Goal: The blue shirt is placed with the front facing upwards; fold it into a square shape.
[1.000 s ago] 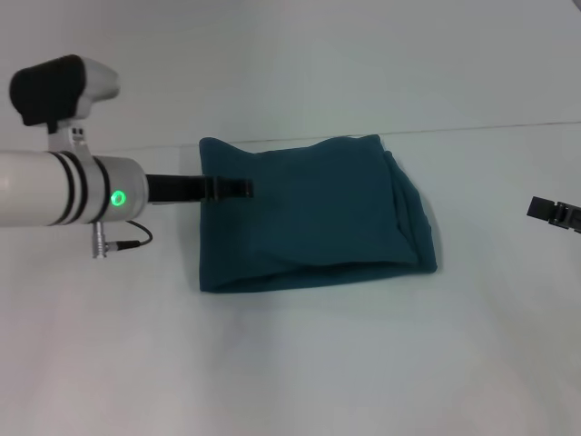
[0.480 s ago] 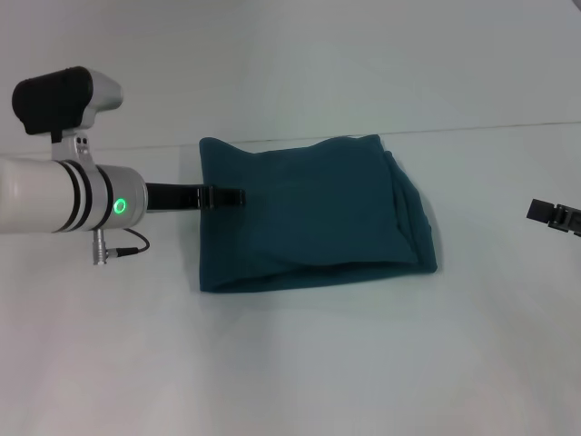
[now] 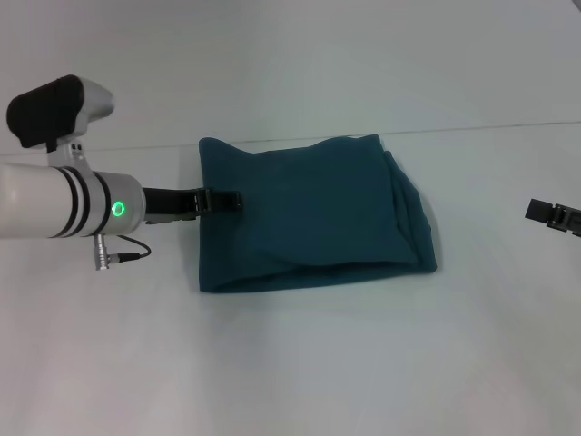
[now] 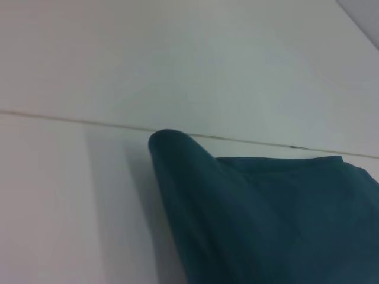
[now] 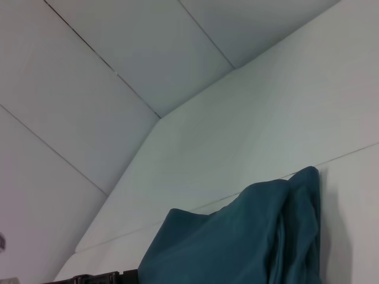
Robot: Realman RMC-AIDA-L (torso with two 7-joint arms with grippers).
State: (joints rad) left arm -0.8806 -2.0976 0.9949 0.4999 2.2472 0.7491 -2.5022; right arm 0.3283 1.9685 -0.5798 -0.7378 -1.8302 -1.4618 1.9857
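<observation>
Teal blue shirt (image 3: 313, 213) lies folded square; left gripper (image 3: 227, 200) over its left edge, right gripper (image 3: 554, 215) well apart to its right, jaws' state unclear on both

the left gripper (image 3: 229, 199) slants down ahead of its white wrist. the right gripper (image 3: 554, 214) sits well apart, opposite it.

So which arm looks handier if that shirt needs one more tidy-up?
Probably the left. The left gripper sits right at the left edge of the folded blue shirt, while the right gripper is off to the right, apart from it.
</observation>
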